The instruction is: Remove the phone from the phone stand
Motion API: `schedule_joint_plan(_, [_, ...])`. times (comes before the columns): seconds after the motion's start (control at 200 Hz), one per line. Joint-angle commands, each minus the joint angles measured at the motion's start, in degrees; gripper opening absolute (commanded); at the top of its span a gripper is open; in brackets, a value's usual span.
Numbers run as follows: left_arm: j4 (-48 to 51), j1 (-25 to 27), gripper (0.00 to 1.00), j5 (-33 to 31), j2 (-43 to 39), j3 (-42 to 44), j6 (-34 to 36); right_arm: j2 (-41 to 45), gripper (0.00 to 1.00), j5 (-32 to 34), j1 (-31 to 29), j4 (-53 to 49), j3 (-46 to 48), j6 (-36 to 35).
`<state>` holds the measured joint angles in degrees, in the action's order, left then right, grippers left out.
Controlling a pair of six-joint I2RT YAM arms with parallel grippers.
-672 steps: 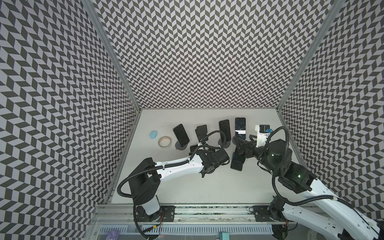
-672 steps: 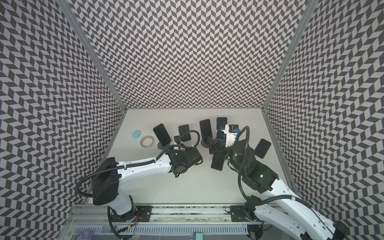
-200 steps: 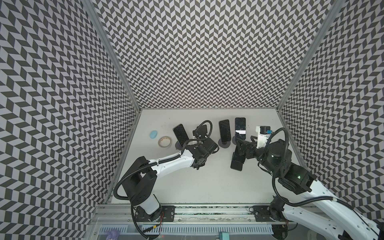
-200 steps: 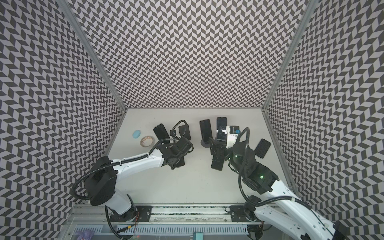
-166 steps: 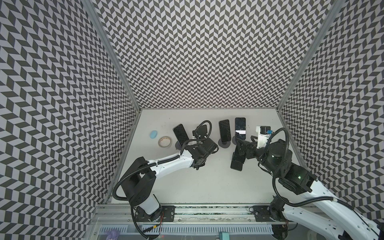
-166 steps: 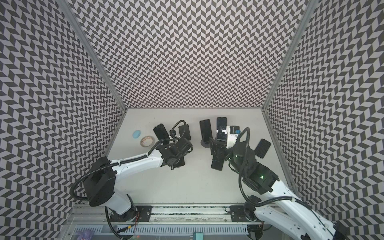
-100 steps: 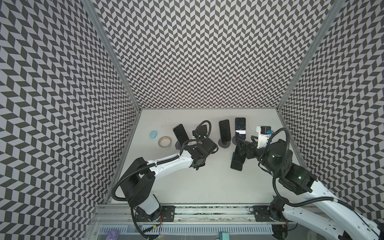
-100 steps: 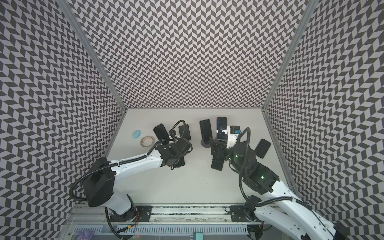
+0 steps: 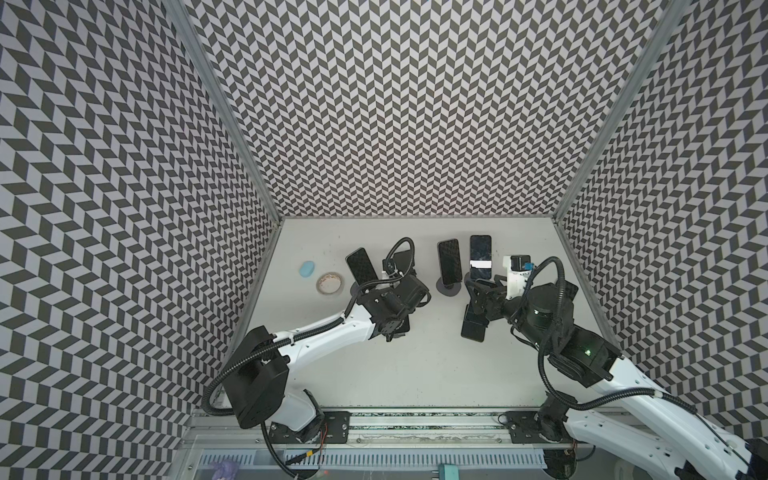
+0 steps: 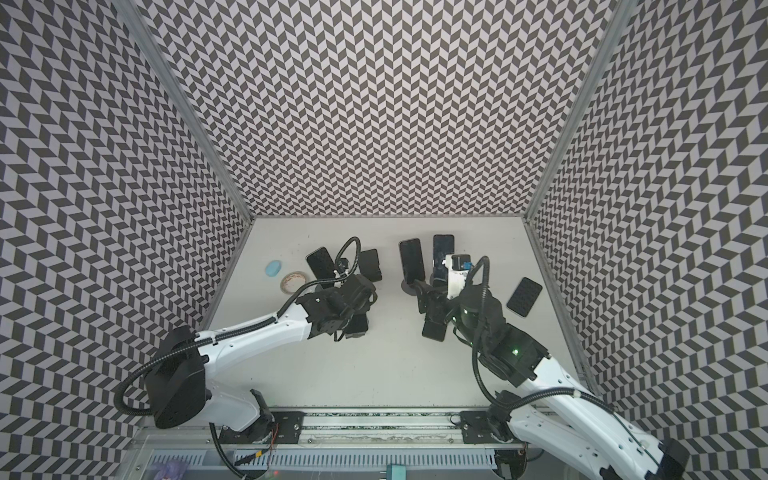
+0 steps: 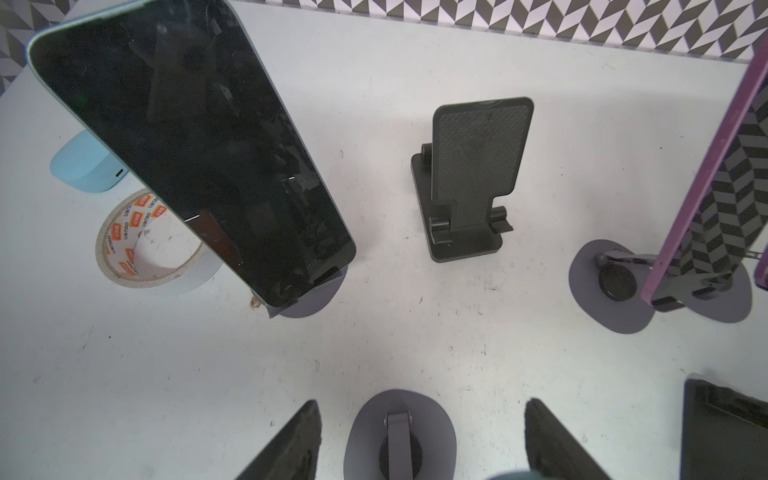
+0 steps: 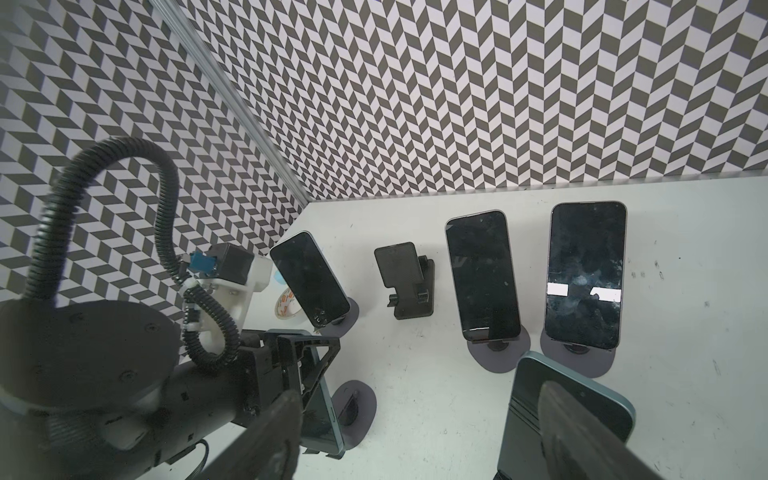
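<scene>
A teal-edged phone (image 12: pixel 328 415) leans on a grey phone stand (image 11: pixel 399 432) in the front row. My left gripper (image 11: pixel 422 403) reaches over its top with one finger on each side. The fingertips (image 11: pixel 297 440) stand apart behind the phone, and I cannot tell whether they press on it. In a top view this phone (image 9: pixel 400 329) shows just below the gripper body. My right gripper (image 12: pixel 419 390) is open over bare table beside another teal phone (image 12: pixel 528 395) on a stand. One of its fingers (image 12: pixel 590 436) lies in front of that phone.
The back row holds a phone (image 9: pixel 361 266), an empty black stand (image 11: pixel 469 183) and two more phones (image 9: pixel 449 259) (image 9: pixel 480 257) on grey stands. A tape roll (image 9: pixel 319 284) and a blue case (image 9: pixel 308 269) lie back left. A phone (image 10: pixel 524 297) lies flat at the right.
Since the oldest frames my left gripper has moved back and left onto the front-row phone. Over the last second my left arm has visibly shifted, my right arm only slightly.
</scene>
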<state>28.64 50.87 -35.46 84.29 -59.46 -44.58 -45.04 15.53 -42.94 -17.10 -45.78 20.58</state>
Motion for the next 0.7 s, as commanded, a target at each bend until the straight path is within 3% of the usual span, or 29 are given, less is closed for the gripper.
schedule_joint_plan(0.0, [-2.19, -0.15, 0.41, -0.40, -1.77, 0.82, 0.94, 0.21, 0.85, -0.80, 0.22, 4.35, 0.77, -0.21])
schedule_joint_plan(0.696, [-2.46, -0.10, 0.38, 1.92, -4.10, 0.36, 3.49, -2.00, 0.83, -3.44, 0.23, 5.24, -0.08, 0.59])
